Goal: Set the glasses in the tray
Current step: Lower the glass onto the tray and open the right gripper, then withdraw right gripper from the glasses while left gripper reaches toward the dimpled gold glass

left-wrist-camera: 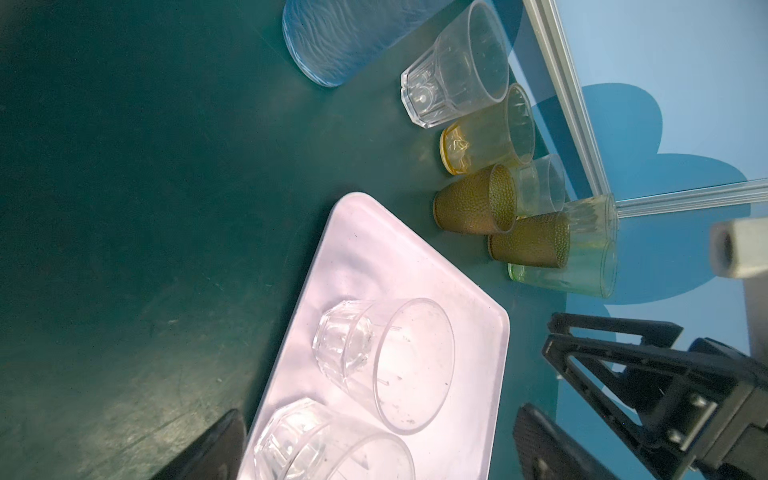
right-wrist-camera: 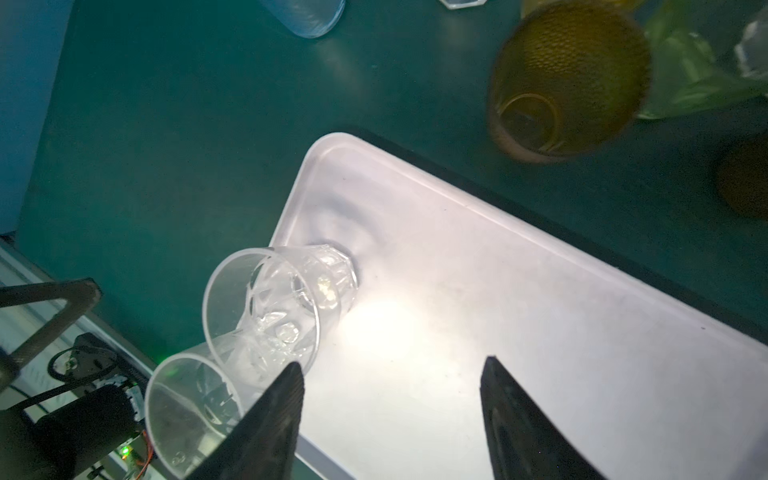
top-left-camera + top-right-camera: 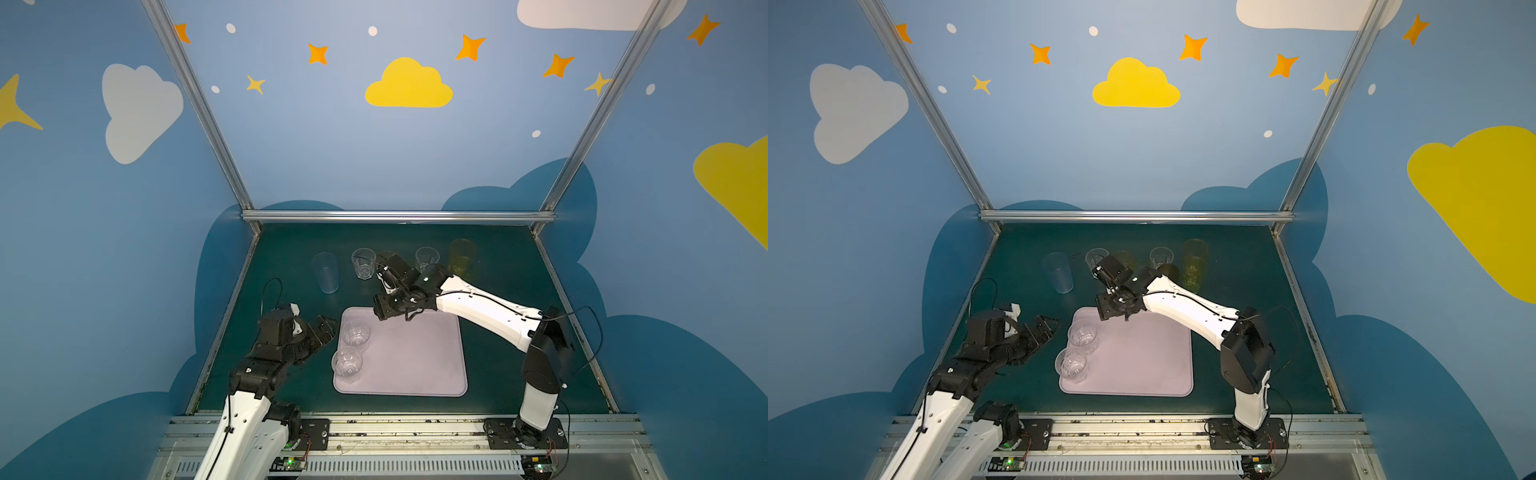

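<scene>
The pale lilac tray lies mid-table. Two short clear faceted glasses stand upright along its left side. My right gripper hangs open over the tray's far left corner, with only bare tray between its fingers. The nearer clear glass stands just beside one finger. My left gripper is open by the tray's left edge. Behind the tray stand a pale blue glass, a clear one, two brown-amber ones and a yellow-green one.
An orange glass and another clear glass stand in the back row, partly hidden by my right arm in both top views. The aluminium frame rail closes off the back of the green table.
</scene>
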Available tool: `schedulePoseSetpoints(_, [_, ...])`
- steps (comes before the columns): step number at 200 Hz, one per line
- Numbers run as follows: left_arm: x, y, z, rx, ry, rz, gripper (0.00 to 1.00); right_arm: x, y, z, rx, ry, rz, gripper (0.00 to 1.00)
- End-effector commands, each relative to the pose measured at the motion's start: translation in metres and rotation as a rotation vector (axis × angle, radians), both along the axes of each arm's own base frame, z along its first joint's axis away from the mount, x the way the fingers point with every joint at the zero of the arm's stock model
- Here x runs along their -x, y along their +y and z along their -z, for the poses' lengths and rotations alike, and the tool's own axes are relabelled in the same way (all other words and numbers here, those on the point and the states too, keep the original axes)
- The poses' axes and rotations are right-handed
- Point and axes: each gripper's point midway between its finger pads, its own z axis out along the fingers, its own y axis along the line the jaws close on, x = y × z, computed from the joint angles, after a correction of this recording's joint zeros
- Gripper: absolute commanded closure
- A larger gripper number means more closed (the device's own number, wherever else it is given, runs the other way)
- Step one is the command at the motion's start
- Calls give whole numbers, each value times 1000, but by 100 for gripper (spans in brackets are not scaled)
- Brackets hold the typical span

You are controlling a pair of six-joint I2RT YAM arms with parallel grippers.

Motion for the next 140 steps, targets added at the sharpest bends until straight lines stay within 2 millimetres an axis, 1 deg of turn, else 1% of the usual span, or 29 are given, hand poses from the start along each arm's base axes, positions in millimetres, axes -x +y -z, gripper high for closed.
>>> schedulePoseSetpoints(1, [-6, 0, -11, -6, -48, 7, 0, -7, -11, -16, -49, -61, 31, 26])
schedulePoseSetpoints(43, [-13, -7, -17, 8, -47, 21, 0, -7, -30, -21, -132, -65, 41, 19])
schedulePoseSetpoints(82, [-19, -19, -22, -33, -48, 56, 0, -5, -51, -25, -197, -75, 64, 17])
schedulePoseSetpoints(125, [-30, -33, -28, -92, -38, 107, 0, 3, -73, -31, -269, -105, 77, 16])
schedulePoseSetpoints(138, [-32, -41, -31, -101, -41, 134, 0, 6, -81, -32, -284, -123, 83, 15])
schedulePoseSetpoints(140, [-35, -38, -31, -118, -44, 120, 0, 6, -82, -33, -287, -127, 84, 15])
